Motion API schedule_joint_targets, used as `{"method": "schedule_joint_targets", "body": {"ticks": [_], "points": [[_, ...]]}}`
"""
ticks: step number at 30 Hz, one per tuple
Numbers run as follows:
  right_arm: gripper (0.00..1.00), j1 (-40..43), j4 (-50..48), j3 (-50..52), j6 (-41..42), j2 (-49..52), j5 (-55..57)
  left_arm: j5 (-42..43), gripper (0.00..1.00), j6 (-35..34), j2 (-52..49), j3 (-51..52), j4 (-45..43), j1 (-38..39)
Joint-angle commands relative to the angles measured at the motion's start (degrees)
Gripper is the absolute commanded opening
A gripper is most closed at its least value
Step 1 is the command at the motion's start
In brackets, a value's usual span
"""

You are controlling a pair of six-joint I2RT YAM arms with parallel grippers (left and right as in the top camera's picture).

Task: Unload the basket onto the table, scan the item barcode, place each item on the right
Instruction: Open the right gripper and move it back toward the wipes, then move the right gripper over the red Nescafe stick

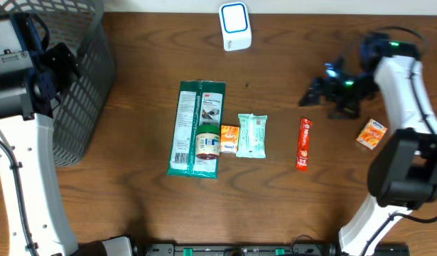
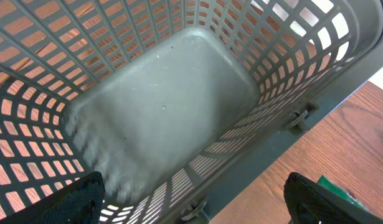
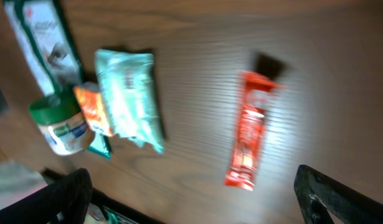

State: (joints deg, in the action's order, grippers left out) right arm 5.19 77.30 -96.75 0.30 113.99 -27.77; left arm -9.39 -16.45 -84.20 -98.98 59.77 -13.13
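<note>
Several items lie in a row mid-table: a long green package (image 1: 197, 128) with a green-lidded jar (image 1: 207, 141) on it, a small orange pack (image 1: 229, 139), a mint pack (image 1: 251, 135) and a red stick pack (image 1: 304, 143). An orange box (image 1: 371, 134) sits at the right. A white scanner (image 1: 234, 26) stands at the back. My right gripper (image 1: 310, 92) hovers open above the red stick pack (image 3: 248, 140), holding nothing; its view is blurred. My left gripper (image 2: 194, 199) hangs open and empty over the grey basket (image 2: 154, 106).
The grey mesh basket (image 1: 79, 78) fills the back left corner, its floor bare in the left wrist view. The mint pack (image 3: 129, 99), orange pack (image 3: 91, 109) and jar (image 3: 60, 121) lie left of the red stick in the right wrist view.
</note>
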Motion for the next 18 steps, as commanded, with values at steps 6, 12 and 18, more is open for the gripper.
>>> {"method": "schedule_joint_targets", "body": {"ticks": [6,12,18], "points": [[0.99,-14.64,-8.28,5.18,2.56,-0.2,0.17,-0.74,0.92,0.55,0.07,-0.35,0.04,-0.31],[0.99,-21.24,-19.5,12.79,6.03,-0.2,1.88,-0.74,0.93,0.55,0.07,-0.35,0.02,-0.31],[0.99,-25.38,-25.09,18.34,8.57,-0.2,5.92,-0.74,0.92,0.55,0.07,-0.35,0.02,-0.31]]}}
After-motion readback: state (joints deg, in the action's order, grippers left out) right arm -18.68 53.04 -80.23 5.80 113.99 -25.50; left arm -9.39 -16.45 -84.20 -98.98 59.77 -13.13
